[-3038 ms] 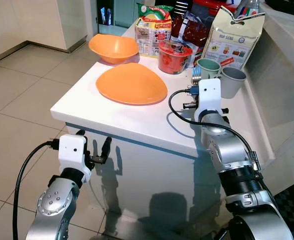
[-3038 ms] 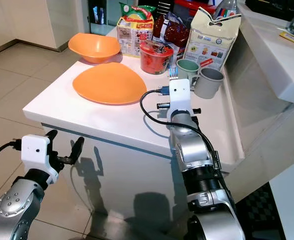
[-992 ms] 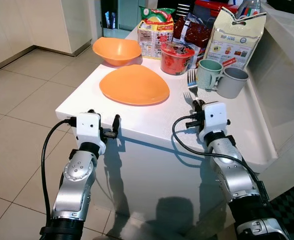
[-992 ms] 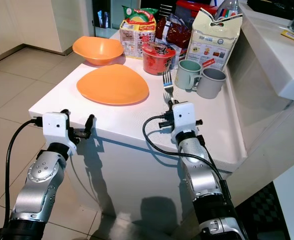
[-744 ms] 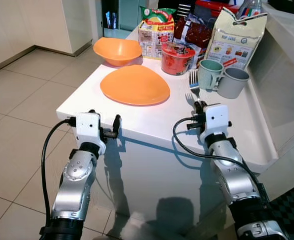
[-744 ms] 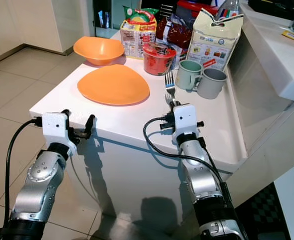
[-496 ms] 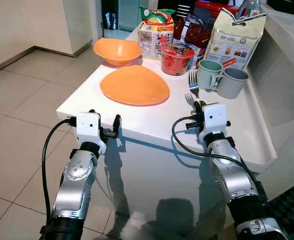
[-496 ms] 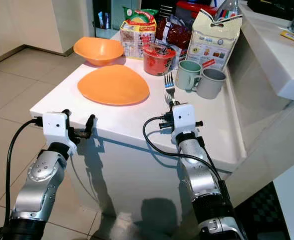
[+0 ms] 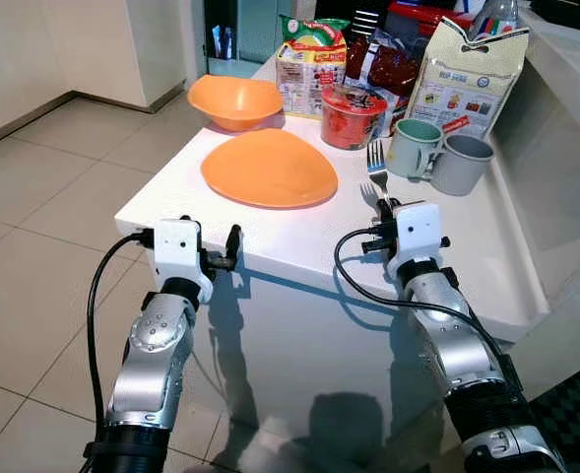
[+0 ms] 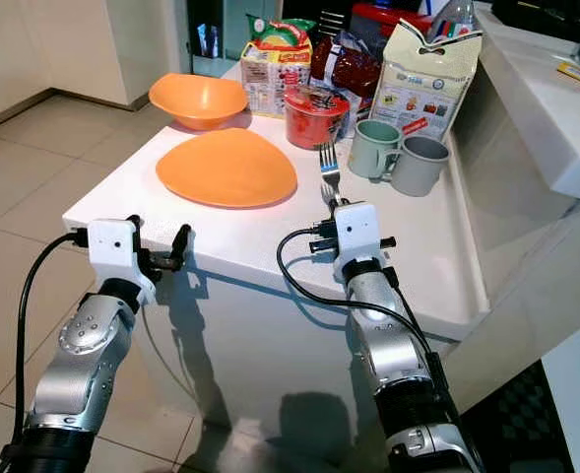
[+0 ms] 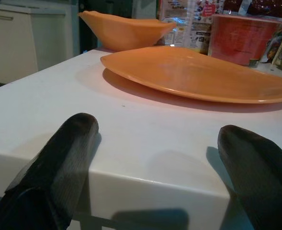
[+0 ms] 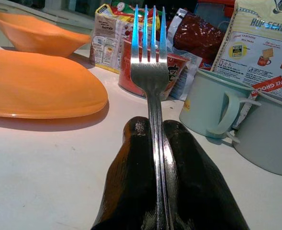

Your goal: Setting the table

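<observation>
While the left gripper (image 9: 221, 253) hangs open at the white surface's (image 9: 299, 232) near edge, the right gripper (image 12: 152, 132) clamps a fork (image 12: 150, 67), tines forward, just right of the orange plate (image 9: 268, 168).

A white desk (image 9: 299, 241) stands on a floor (image 9: 43, 197) of large beige tiles with dark grout lines. To the far left are pale cabinet fronts (image 9: 33, 49), and on the right a white counter (image 10: 536, 89) rises above the desk's edge.
</observation>
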### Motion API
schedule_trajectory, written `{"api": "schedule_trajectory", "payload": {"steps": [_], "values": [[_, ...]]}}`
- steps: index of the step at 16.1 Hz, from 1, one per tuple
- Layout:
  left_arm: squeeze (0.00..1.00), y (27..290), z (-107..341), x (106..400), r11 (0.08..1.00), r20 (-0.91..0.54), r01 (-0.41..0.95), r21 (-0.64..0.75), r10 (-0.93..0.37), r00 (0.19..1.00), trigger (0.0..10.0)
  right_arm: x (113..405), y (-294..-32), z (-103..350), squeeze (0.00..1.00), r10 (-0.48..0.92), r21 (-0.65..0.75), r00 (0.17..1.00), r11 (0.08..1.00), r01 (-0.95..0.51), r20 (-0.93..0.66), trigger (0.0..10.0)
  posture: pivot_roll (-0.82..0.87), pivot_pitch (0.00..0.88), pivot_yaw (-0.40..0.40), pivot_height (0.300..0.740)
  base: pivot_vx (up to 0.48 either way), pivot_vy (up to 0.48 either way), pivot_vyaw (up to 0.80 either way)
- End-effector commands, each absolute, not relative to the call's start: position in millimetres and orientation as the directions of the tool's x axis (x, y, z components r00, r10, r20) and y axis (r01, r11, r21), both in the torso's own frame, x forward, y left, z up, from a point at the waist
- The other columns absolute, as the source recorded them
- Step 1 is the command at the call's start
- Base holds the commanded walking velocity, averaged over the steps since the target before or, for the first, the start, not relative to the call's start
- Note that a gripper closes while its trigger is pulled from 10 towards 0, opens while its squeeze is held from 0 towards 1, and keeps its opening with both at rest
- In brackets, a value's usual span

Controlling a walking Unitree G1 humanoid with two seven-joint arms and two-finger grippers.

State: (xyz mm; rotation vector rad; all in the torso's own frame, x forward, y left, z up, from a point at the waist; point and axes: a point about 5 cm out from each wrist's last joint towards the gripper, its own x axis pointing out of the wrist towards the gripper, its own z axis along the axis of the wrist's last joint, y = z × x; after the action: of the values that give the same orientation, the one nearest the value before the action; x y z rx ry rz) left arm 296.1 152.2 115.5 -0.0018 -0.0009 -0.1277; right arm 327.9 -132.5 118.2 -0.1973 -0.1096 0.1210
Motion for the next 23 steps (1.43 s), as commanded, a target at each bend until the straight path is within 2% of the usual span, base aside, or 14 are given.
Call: {"api": "schedule_trajectory", "payload": {"steps": [1, 23], "values": [[0.0, 145, 108, 298, 0.99, -0.046, 0.14, -0.03, -0.141, 0.989, 10.0, 331, -140, 117, 0.0, 0.098, -0.194, 0.992, 0.978, -0.082, 0.073, 10.0, 0.12, 0.0, -0.071, 0.74, 0.0, 0.0, 0.0], [0.0, 139, 111, 297, 0.982, -0.033, 0.19, 0.012, -0.19, 0.981, 10.0, 324, -139, 104, 0.0, 0.102, -0.208, 0.994, 0.974, -0.093, 0.032, 10.0, 0.12, 0.0, -0.069, 0.74, 0.0, 0.0, 0.0]]}}
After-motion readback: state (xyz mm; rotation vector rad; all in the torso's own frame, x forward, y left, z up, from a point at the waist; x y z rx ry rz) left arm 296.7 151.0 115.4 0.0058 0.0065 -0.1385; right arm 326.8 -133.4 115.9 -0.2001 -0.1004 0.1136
